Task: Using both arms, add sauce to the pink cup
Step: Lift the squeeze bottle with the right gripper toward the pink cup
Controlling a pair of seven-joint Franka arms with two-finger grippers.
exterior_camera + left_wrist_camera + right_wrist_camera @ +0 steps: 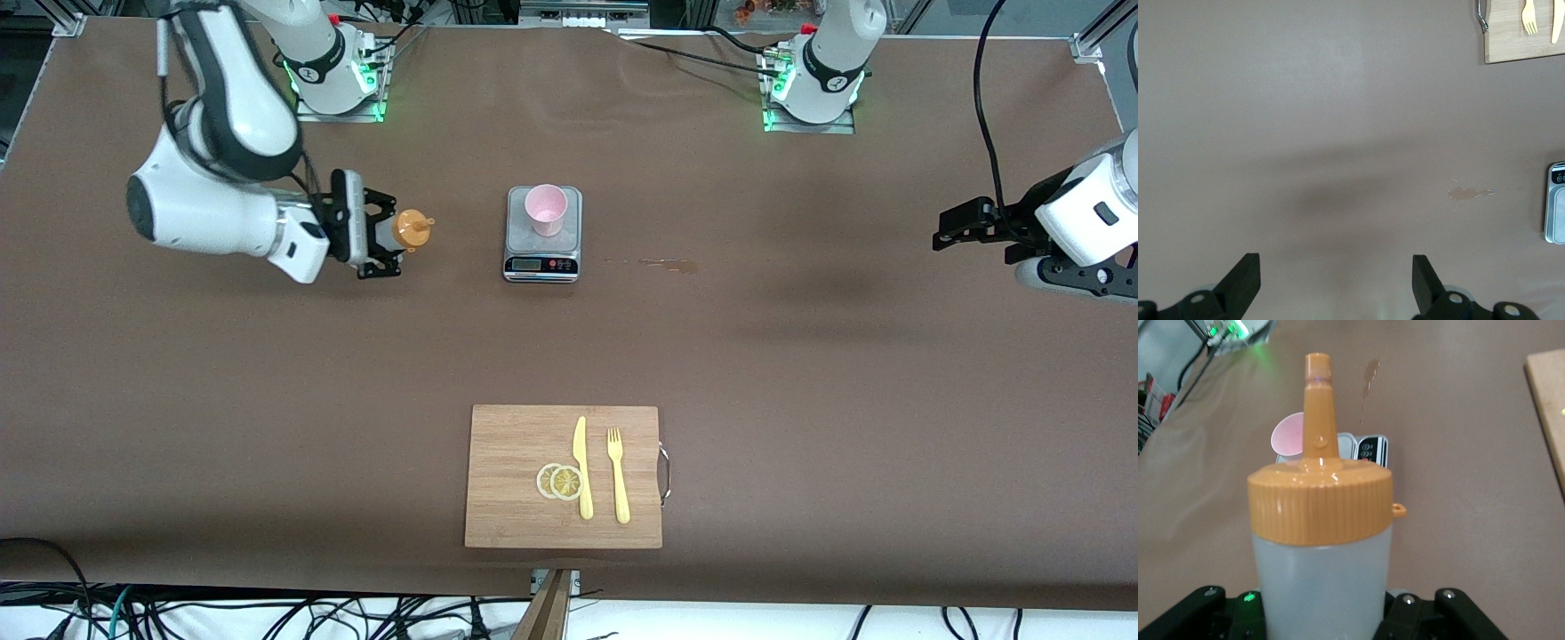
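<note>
Sauce bottle [404,231] sits clamped in the right hand [378,236], lying nearly level with its orange nozzle aimed along the surface toward the pink cup [545,210], which stands upright on a small scale [543,258] mid-surface, nearer the edge where the arms are based. The pour likely depends on closing that sideways gap until the nozzle is over the rim. The left hand [965,222] waits with fingers spread, empty, at the left arm's end of the surface, much farther from the cup.

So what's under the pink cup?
The pink cup stands on a small kitchen scale. You can see the scale's display and buttons, but the cup covers the part of its platform right underneath.
</note>
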